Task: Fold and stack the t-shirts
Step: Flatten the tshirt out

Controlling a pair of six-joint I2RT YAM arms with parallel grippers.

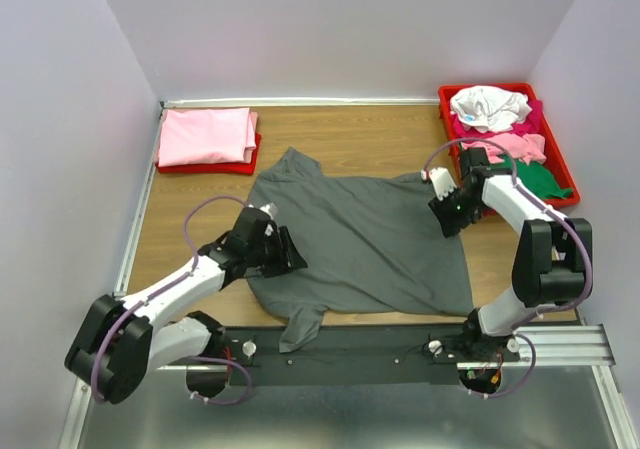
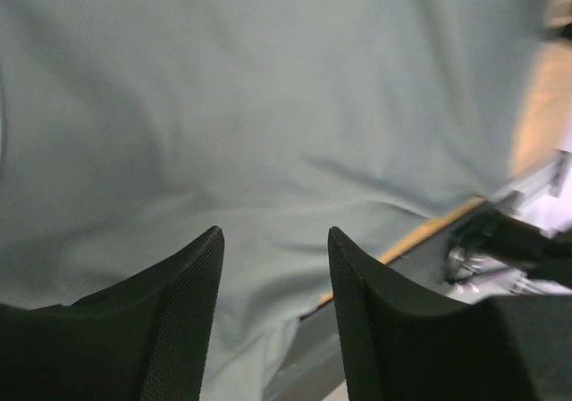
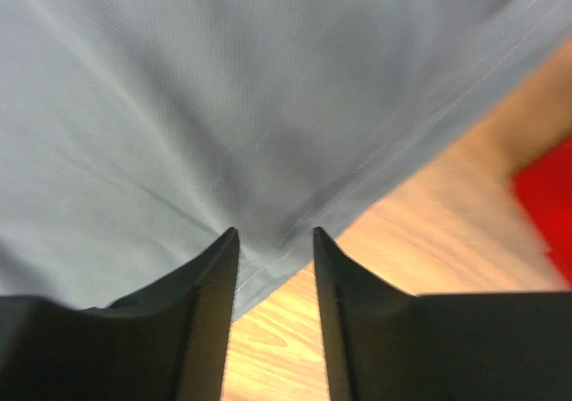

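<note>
A large dark grey t-shirt (image 1: 360,239) lies spread flat across the middle of the wooden table, one sleeve (image 1: 300,326) drooping over the front edge. My left gripper (image 1: 290,254) is moving above its left side; in the left wrist view the gripper (image 2: 274,236) is open above the grey cloth (image 2: 268,106). My right gripper (image 1: 447,217) is at the shirt's right edge. It (image 3: 273,234) is open, with the stitched hem (image 3: 295,231) of the grey cloth (image 3: 223,88) lying between its tips. A folded pink t-shirt (image 1: 207,136) sits at the back left.
The pink shirt lies on a red tray (image 1: 208,168). A second red tray (image 1: 560,184) at the back right holds crumpled white (image 1: 488,106), pink (image 1: 522,147) and green (image 1: 540,177) shirts. A black rail (image 1: 380,344) runs along the near edge. White walls enclose the table.
</note>
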